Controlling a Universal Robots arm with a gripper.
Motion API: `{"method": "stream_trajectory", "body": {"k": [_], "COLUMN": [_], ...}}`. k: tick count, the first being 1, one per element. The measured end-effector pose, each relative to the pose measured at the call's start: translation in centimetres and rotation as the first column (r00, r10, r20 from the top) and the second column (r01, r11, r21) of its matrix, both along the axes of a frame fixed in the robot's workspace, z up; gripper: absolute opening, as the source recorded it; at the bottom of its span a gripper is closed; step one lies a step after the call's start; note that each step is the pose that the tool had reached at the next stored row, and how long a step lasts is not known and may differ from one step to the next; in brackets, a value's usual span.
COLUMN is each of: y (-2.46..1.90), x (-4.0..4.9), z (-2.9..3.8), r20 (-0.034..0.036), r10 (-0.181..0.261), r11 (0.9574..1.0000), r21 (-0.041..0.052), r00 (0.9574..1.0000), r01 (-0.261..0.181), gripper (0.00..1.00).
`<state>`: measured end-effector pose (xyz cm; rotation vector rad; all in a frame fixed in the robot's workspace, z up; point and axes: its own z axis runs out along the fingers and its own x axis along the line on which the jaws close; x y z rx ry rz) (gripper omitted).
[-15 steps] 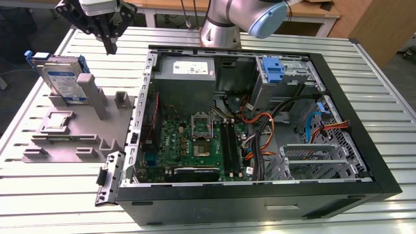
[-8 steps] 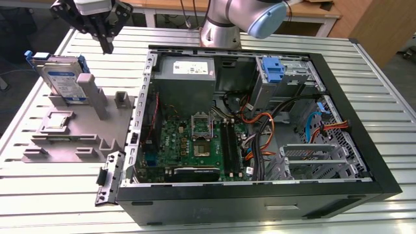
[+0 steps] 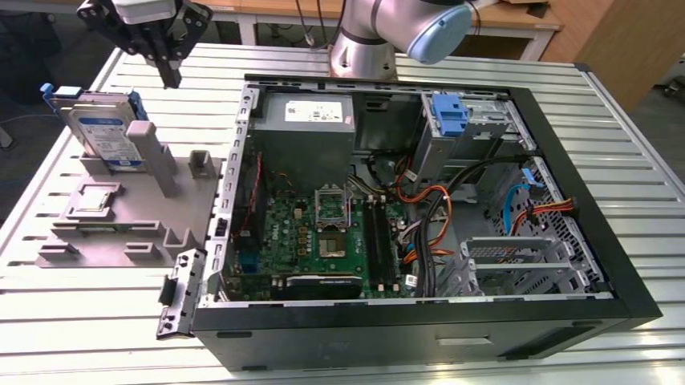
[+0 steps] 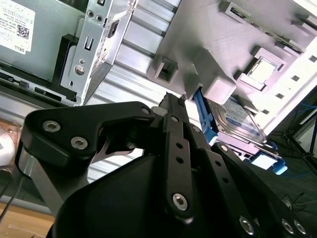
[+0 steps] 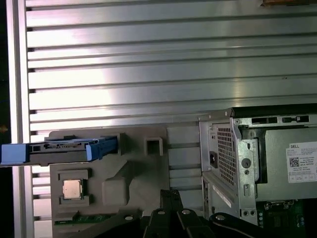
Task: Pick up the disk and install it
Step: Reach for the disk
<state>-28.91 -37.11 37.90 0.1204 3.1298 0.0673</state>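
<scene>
The flat silver-grey metal disk point(image 3: 104, 132) with blue plastic rails is stood on edge in a grey plastic fixture point(image 3: 118, 228). The black gripper point(image 3: 170, 80) is held closed and empty nearby.

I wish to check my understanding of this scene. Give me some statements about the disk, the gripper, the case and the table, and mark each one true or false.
1. The disk stands on edge in the grey holder, outside the computer case. True.
2. The gripper holds the disk. False: it hangs above the holder, apart from the disk, with its fingers shut on nothing.
3. The computer case lies on its side, open, with its boards and cables showing. True.
4. The table has a smooth wooden top. False: its top is made of ribbed metal slats.
</scene>
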Motion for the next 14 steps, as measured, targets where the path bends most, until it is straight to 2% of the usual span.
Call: {"method": "stream_trajectory", "body": {"k": [14], "y": [0.54], "x": [-0.4], "z": [0.0], "r20": [0.0], "r10": [0.0], "r11": [1.0], "r21": [0.0], "r00": [1.0], "r01": [0.0], "gripper": [0.1]}}
